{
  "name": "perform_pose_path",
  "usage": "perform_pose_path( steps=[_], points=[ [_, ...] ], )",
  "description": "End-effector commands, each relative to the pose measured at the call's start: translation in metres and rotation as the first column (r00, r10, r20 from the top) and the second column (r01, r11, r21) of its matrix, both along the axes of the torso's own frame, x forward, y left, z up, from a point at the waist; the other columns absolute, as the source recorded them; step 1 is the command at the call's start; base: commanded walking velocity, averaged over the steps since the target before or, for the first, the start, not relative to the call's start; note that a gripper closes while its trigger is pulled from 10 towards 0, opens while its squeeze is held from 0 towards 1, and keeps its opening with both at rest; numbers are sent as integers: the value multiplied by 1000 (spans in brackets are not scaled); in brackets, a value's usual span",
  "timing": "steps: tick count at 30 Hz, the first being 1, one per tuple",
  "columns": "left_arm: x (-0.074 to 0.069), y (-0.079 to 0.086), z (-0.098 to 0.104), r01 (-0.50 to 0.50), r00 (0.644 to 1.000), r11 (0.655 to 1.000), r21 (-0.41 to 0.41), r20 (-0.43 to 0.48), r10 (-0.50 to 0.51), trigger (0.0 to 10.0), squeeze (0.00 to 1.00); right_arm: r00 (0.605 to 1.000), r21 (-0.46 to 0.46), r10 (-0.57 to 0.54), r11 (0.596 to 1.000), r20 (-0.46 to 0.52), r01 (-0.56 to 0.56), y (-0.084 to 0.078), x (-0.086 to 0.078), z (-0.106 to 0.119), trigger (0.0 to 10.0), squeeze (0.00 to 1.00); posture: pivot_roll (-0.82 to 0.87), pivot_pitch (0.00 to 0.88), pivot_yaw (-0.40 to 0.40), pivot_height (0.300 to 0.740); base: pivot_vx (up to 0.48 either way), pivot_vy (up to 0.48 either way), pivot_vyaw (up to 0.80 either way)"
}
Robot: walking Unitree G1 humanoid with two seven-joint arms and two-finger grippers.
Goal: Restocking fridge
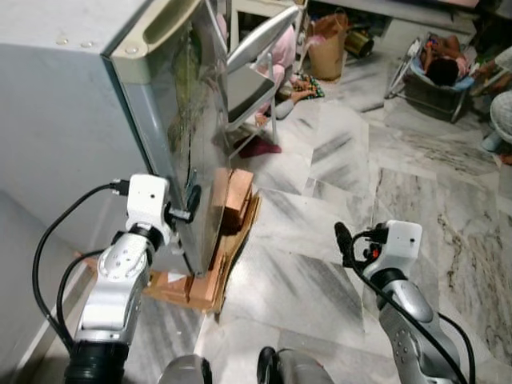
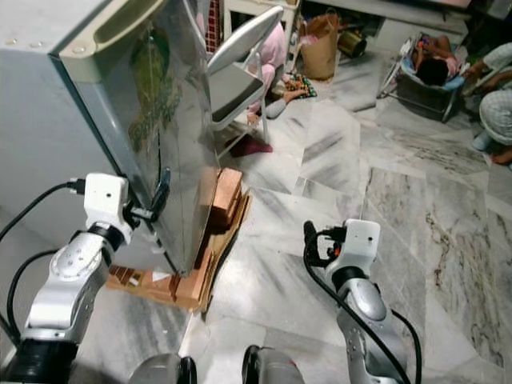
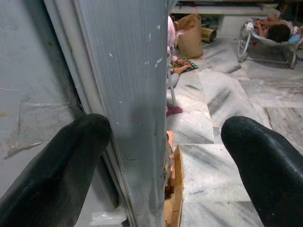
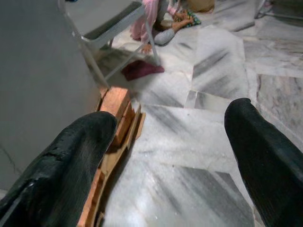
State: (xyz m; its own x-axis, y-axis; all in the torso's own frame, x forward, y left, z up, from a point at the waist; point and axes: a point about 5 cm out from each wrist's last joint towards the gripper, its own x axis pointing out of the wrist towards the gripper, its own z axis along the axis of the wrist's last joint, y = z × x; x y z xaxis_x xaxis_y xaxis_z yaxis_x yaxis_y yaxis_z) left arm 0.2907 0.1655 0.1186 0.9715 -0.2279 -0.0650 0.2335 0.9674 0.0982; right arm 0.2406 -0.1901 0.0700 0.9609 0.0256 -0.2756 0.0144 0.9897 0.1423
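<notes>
The grey fridge [image 1: 64, 136] stands at the left, and its door [image 1: 180, 120] carries a greenish picture. My left gripper [image 1: 190, 210] is at the door's free edge, low down. In the left wrist view the ribbed door edge [image 3: 128, 94] runs between its two black fingers [image 3: 61, 165], one on each side, spread wide and open. My right gripper [image 1: 342, 240] hangs open over the marble floor [image 1: 336, 176], to the right of the fridge, with nothing between its fingers [image 4: 90, 137].
Orange bricks [image 1: 228, 200] and cardboard [image 1: 208, 280] prop up the fridge. A folding chair [image 1: 248, 80] stands just behind the door. Farther back are a brown bag [image 1: 328, 44], a person lying in a bouncer [image 1: 444, 64] and another person [image 1: 500, 112] at the right edge.
</notes>
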Motion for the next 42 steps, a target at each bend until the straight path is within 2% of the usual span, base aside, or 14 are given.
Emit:
perform_pose_path(
  steps=[1,5,9,11,13,15,17,18,21,23,24,28,32,42],
  points=[
    [5,-1,5,14,1000,1000,6,21,-15,10000,0,999,-13,5,1000,-40,-6,-7,-7,-5,10000,0,23,112,-70,740,0,0,0],
    [12,-5,11,28,999,1000,10,45,-28,10000,0,992,-34,47,998,-117,-52,-12,-18,-16,10000,0,22,110,-71,740,0,0,0],
    [23,-28,26,119,988,993,13,96,-119,10000,0,974,-41,98,993,-205,-109,-19,-36,-27,10000,0,28,108,-73,740,0,0,0],
    [20,-68,36,306,937,946,102,145,-319,10000,0,965,-49,112,991,-236,-128,-22,-44,-32,10000,0,30,105,-70,740,0,0,0],
    [9,-106,43,458,873,887,68,152,-463,10000,0,959,-26,123,991,-254,-134,-22,-49,-34,10000,0,24,104,-67,740,0,0,0],
    [-7,-144,52,599,784,800,44,174,-596,10000,0,949,-4,153,987,-274,-161,-20,-52,-36,10000,0,13,108,-63,740,0,0,0],
    [-19,-167,60,671,721,740,33,202,-663,10000,0,941,11,182,982,-284,-187,-16,-56,-37,10000,0,4,104,-59,740,0,0,0],
    [-20,-170,63,673,717,739,31,214,-663,10000,0,940,14,191,981,-284,-195,-15,-57,-37,10000,0,1,104,-58,740,0,0,0],
    [-13,-165,62,639,749,769,13,216,-626,10000,0,938,12,199,979,-283,-204,-14,-60,-37,10000,0,-3,106,-53,740,0,0,0],
    [-2,-147,56,568,806,823,1,200,-556,10000,0,940,17,195,980,-280,-198,-15,-61,-37,10000,0,-1,109,-50,740,0,0,0],
    [6,-129,53,497,852,868,-10,196,-485,10000,0,943,25,195,980,-270,-196,-15,-61,-38,10000,0,4,111,-49,740,0,0,0],
    [11,-107,52,408,897,913,-11,192,-398,10000,0,947,19,209,977,-245,-211,-15,-60,-38,10000,0,12,111,-49,740,0,0,0],
    [11,-89,47,350,925,936,-38,169,-339,10000,0,960,5,204,978,-191,-207,-13,-53,-33,10000,0,15,111,-49,740,0,-302,0],
    [-13,-53,15,247,968,968,-38,57,-244,10000,0,1000,-51,-17,999,-8,17,-22,-23,-7,10000,0,32,107,-41,740,0,-470,0]
  ],
)
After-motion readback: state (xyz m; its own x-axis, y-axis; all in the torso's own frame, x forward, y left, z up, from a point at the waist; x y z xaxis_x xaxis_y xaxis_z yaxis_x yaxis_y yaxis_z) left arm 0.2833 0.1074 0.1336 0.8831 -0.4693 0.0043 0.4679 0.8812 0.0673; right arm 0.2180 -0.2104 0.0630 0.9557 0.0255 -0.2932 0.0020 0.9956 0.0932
